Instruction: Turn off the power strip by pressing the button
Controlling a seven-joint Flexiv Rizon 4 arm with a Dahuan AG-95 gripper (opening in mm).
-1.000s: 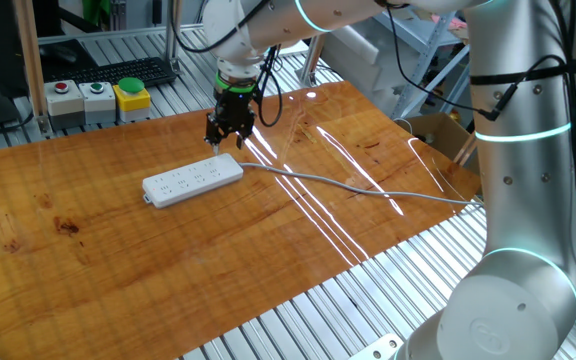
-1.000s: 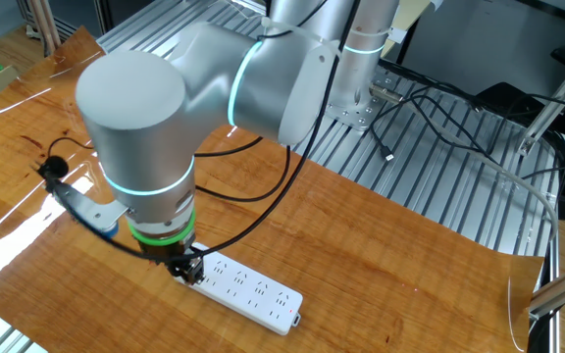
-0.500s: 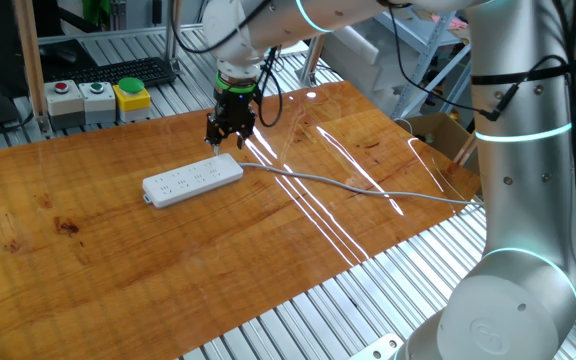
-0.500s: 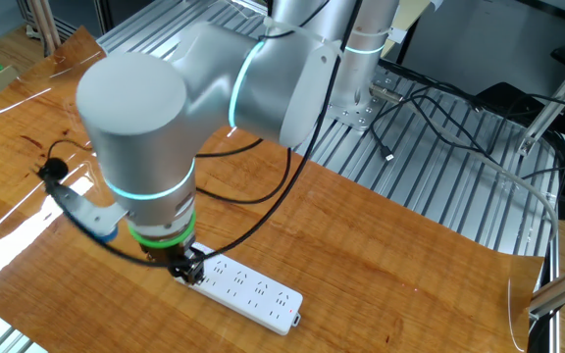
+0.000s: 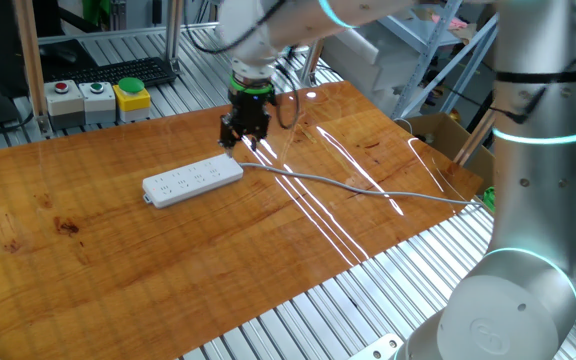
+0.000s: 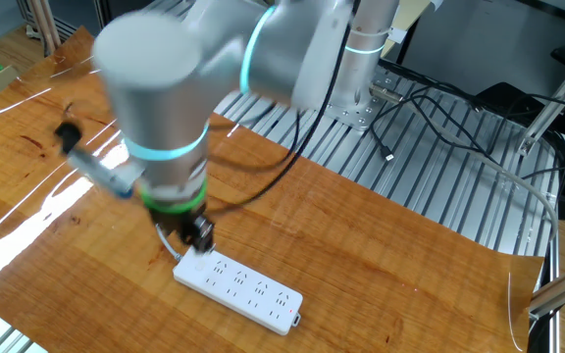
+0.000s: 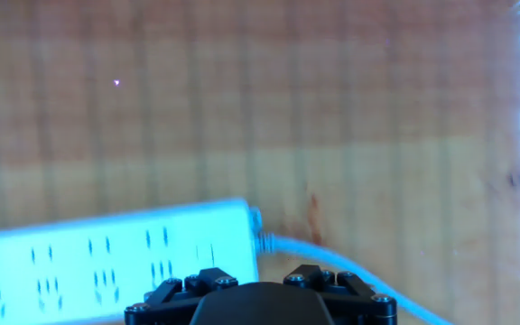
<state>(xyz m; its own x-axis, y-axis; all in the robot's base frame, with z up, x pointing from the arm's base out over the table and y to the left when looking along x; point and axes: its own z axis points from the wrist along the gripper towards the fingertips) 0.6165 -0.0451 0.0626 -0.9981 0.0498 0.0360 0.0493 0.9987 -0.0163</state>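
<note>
The white power strip (image 5: 193,179) lies flat on the wooden table, with its grey cable (image 5: 358,187) running off to the right. It also shows in the other fixed view (image 6: 238,286) and in the hand view (image 7: 106,266). I cannot tell its button apart from the casing. My gripper (image 5: 239,141) hangs just above and beyond the strip's cable end, not touching it; in the other fixed view (image 6: 201,241) it is a little above that end. The hand view shows only the gripper's black base (image 7: 260,302), and its fingertips are hidden.
Grey boxes with a red button (image 5: 63,95) and a green button (image 5: 96,92), and a yellow-housed button (image 5: 131,96), stand at the table's far left edge. A cardboard box (image 5: 438,135) sits off the right side. Metal slats surround the table (image 5: 168,260).
My gripper was just above the strip's cable end and has moved up and to the right. The arm is blurred by this motion. The strip has not moved.
</note>
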